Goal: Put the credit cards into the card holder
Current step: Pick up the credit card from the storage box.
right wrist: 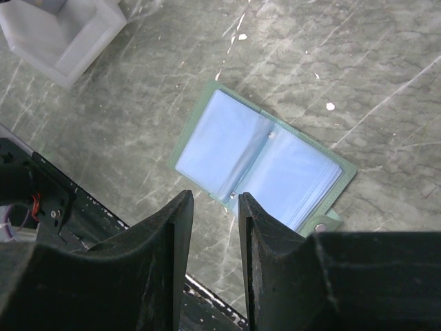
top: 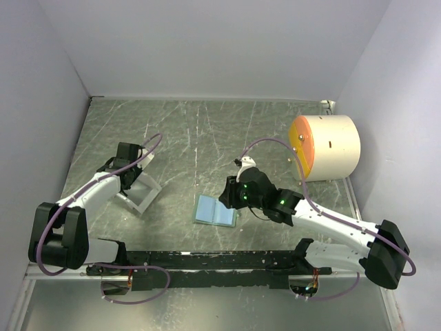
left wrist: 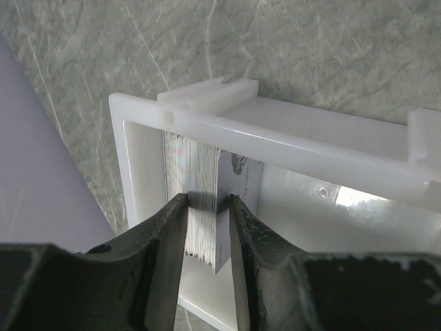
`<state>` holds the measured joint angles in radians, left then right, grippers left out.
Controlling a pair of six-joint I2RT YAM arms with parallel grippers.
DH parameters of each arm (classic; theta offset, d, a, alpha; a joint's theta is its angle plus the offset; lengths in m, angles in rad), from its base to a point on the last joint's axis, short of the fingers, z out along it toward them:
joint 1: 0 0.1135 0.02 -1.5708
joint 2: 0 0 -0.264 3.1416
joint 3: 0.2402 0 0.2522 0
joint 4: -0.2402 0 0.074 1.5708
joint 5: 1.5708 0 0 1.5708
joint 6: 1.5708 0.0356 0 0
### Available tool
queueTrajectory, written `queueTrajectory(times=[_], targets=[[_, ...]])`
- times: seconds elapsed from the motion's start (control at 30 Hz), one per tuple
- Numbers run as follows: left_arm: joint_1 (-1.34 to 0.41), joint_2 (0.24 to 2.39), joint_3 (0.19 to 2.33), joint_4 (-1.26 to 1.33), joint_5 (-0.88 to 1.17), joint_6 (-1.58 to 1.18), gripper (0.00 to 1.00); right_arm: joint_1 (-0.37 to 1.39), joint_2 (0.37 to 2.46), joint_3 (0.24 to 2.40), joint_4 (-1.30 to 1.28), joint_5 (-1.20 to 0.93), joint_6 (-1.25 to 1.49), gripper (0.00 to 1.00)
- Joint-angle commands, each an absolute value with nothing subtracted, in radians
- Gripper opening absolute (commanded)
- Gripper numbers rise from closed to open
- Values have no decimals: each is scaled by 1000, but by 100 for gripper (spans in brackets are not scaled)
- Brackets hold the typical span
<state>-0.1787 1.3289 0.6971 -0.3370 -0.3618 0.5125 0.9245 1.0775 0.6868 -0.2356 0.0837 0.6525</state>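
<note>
Since the card holder lies open and flat with its blue side up, its pockets are ready for cards. It rests on the grey-green bench, the biggest thing here.

Next in size is a fat round drum, cream with an orange face. It sits far to the right of the card holder and a bit behind it.

The white tray comes next, well apart to the left of the card holder. The left end effector reaches down into it.

The right end effector hangs well above the far edge of the card holder. Its fingers are a little apart and hold nothing.

Smallest are the credit cards. They are all over in the tray, none in the card holder yet. They stand on edge, packed close in a row. The left fingers are closing on both sides of a small bunch of them and are not yet clamped on it.

I think the cards are light, stiff, thin and slippery. Because they are packed so close, more than one may come up at once. The best place to hold one is its top edge, pinched on the two flat faces. The card holder looks soft and light, so it may slide when a card is pushed in.
</note>
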Motion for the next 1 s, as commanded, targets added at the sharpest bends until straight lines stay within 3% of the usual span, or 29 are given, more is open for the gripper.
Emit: queueTrajectory(times=[0.0,0.67,0.97], targets=[[-183,1327,733,-339,-392,531,39,926,1055,681,-234,104,647,33],[-198,1338,772,-390,-382,525,26,925,1048,673,-233,103,653,33],[-212,1350,856,-504,-309,487,7,925,1049,679,-238,104,655,33]])
